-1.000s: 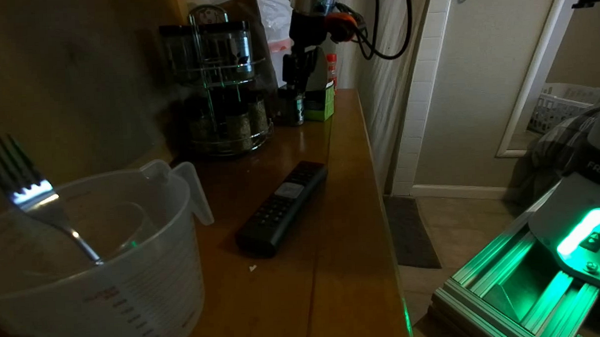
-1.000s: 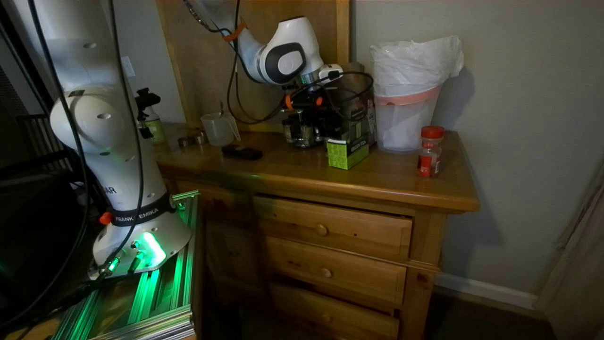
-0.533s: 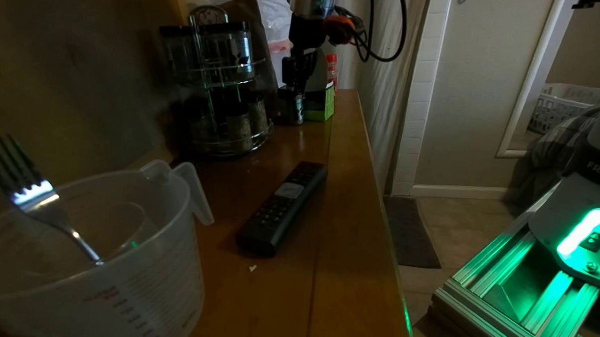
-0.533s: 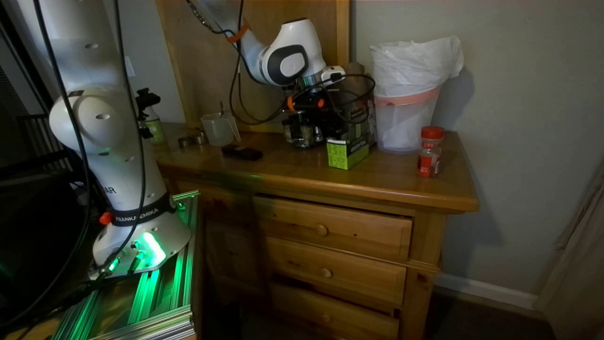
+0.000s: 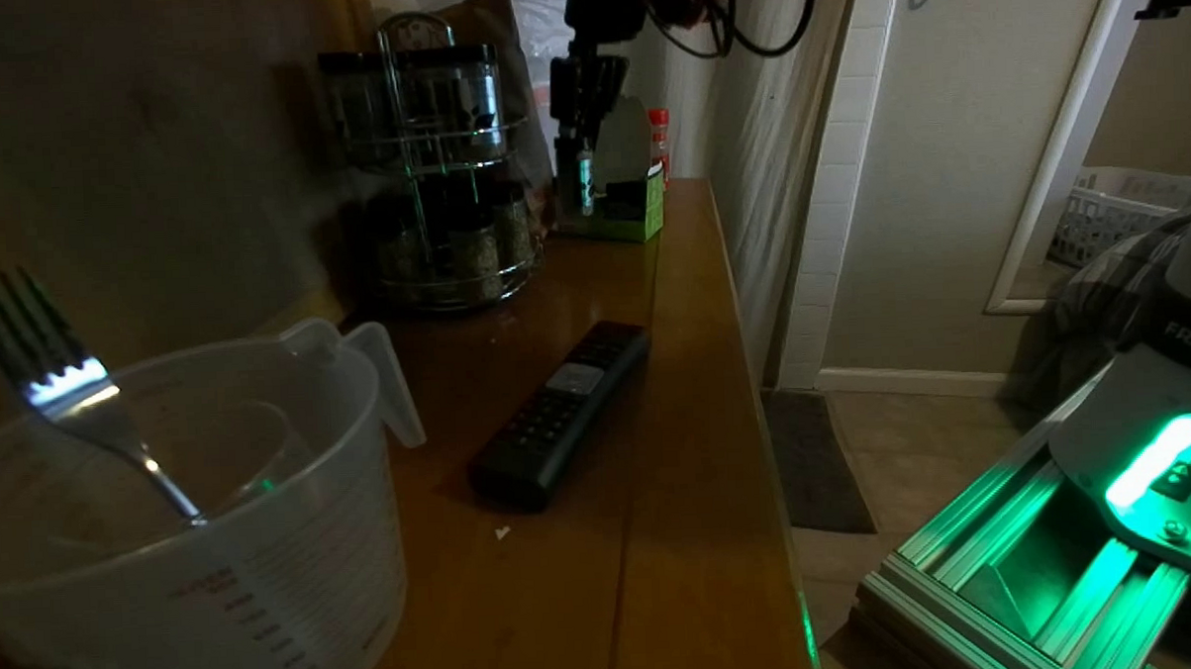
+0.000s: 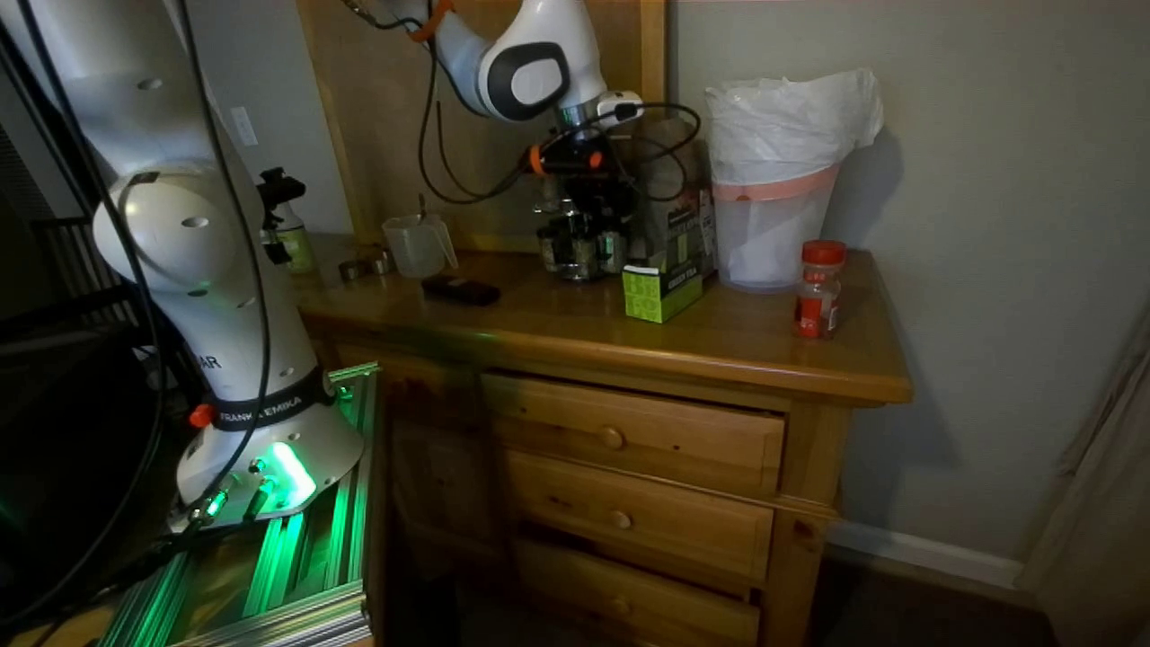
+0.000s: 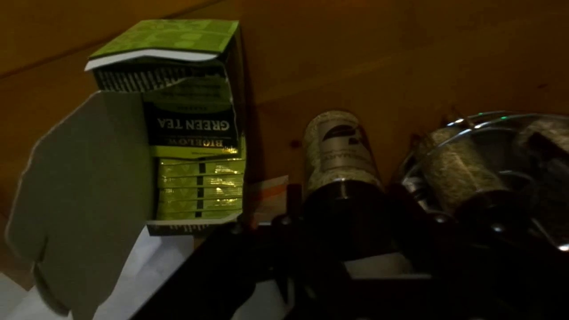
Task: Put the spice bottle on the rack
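My gripper (image 7: 344, 200) is shut on the dark cap of a small glass spice bottle (image 7: 340, 146) with a pale label. In an exterior view the bottle (image 5: 585, 181) hangs upright under the gripper (image 5: 581, 142), above the wooden top. It also shows in an exterior view (image 6: 613, 252). The rack (image 5: 441, 168), a round two-tier wire stand with dark-lidded jars, stands beside the bottle. In an exterior view the gripper partly hides the rack (image 6: 578, 268). Its lower ring (image 7: 471, 126) shows at the right in the wrist view, close to the bottle.
An open green tea box (image 7: 195, 124) stands on the bottle's other side. A lined white bucket (image 6: 768, 225) and a red-capped bottle (image 6: 818, 296) stand farther along. A black remote (image 5: 559, 415) and a clear measuring jug (image 5: 267, 564) with a fork (image 5: 92, 397) lie nearer that camera.
My gripper has risen and carried the spice bottle up off the wooden top. The arm has moved up and slightly left in an exterior view. The rack and tea box have not moved.
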